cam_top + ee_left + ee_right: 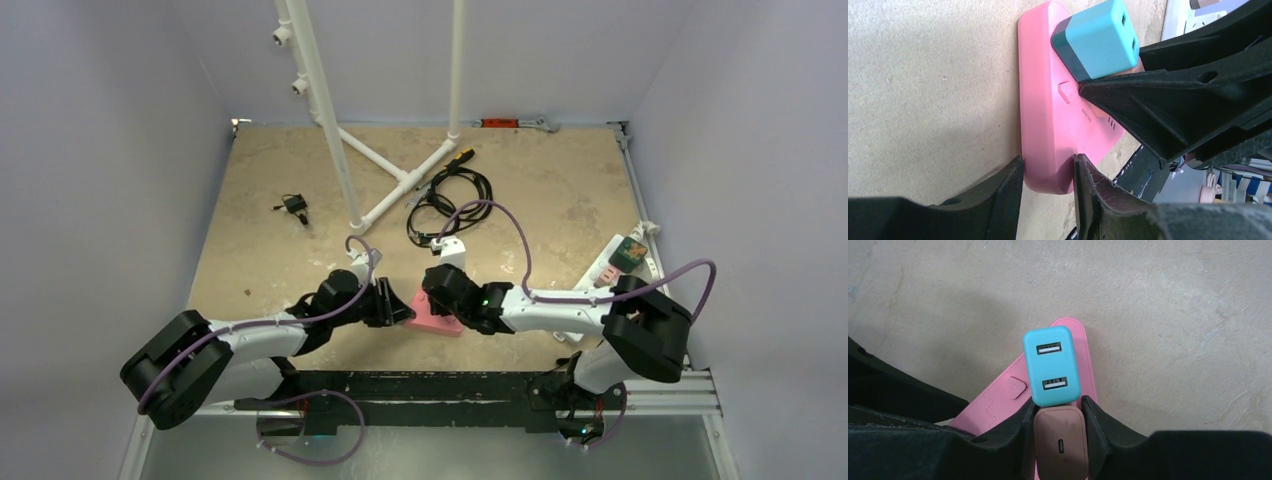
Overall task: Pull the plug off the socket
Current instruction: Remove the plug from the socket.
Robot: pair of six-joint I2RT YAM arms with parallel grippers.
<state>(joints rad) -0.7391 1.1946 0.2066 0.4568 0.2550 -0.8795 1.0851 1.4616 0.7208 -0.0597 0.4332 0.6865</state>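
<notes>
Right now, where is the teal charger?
Right wrist view, centre: the teal charger stands on the pink power strip, beside the brown plug held by the right gripper.

A lab cell: blank walls [100, 150], pipe frame [330, 130].

The beige table [560, 200] bore a pink socket strip [437, 318] near its front. A coiled black cable [452, 196] and small adapter [294, 206] lay behind.

Top view: from high at the near edge, looking down on the whole table [270, 200], distant. Left wrist view: close, low along the tabletop at the socket [1040, 125]; right wrist view: close, straight down on the brown plug [1060, 435]. All three share the socket; the wrist views share the teal plug [1095, 40].
</notes>
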